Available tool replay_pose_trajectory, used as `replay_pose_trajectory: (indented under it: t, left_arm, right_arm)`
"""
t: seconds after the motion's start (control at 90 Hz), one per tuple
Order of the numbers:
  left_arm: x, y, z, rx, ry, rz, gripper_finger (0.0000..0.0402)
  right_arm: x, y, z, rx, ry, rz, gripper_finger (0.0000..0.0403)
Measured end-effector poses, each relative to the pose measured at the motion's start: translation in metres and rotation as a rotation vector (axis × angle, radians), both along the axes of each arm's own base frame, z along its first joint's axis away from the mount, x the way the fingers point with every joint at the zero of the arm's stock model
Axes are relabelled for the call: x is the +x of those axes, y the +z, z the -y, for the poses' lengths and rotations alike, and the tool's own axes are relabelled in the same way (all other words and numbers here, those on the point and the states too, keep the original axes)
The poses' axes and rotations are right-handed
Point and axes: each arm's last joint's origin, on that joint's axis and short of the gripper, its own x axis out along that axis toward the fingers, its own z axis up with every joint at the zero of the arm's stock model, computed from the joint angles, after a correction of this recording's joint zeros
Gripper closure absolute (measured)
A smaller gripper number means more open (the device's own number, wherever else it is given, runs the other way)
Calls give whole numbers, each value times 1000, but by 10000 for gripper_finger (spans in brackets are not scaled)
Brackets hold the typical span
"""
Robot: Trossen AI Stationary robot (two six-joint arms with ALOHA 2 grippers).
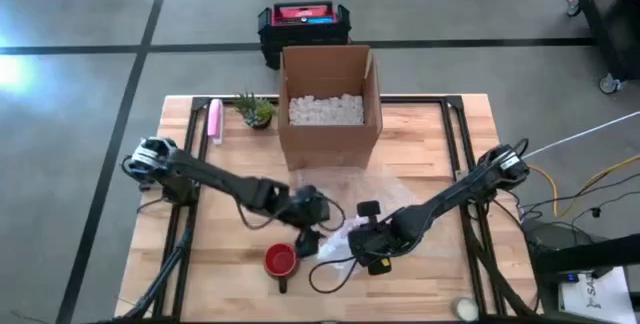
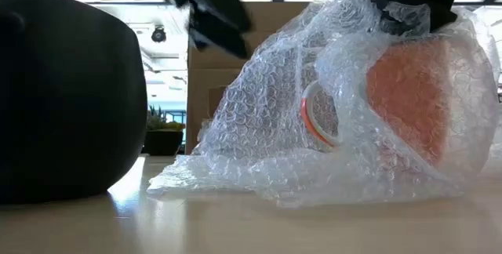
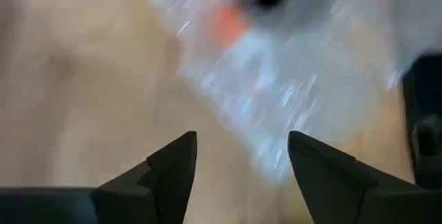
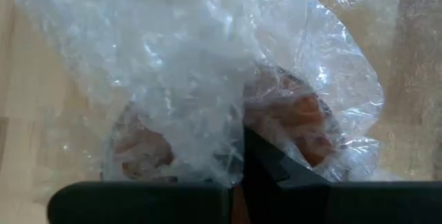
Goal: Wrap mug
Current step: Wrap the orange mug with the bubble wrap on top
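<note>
the wooden table (image 1: 420, 134) carried an open cardboard box (image 1: 329, 104) of white packing pieces near its far edge, with a small potted plant (image 1: 257, 111) and a pink object (image 1: 214, 120) beside it. nearer the front lay a red mug (image 1: 281, 261) and a crumpled sheet of bubble wrap (image 1: 345, 239) over an orange object (image 2: 408, 101).

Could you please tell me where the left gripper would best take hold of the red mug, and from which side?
Take the mug by its rim, coming straight down with the open left gripper. It stands upright, mouth up, beside the bubble wrap that the right gripper pinches, so one finger can slip inside. Its handle seems to face the table's near edge, so grip opposite it.
</note>
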Motion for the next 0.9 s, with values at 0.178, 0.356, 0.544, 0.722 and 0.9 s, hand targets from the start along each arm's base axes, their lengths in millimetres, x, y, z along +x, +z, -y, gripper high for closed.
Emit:
replay_pose_trajectory:
  t: [0.178,0.356,0.544,0.722,0.9]
  left_arm:
    - [18,-19,7,-86,-38,195,239]
    - [37,-24,10,-93,-45,277,272]
    - [64,-42,13,-40,-58,264,299]
    - [70,-46,13,-25,-70,261,317]
    - [69,-45,12,-13,-67,259,326]
  right_arm:
    - [0,0,-1,-1,2,1,401]
    - [0,0,-1,-1,3,1,401]
    - [-4,3,0,6,17,-19,401]
    - [-11,24,-2,38,40,-10,401]
    - [-19,59,-1,80,34,98,401]
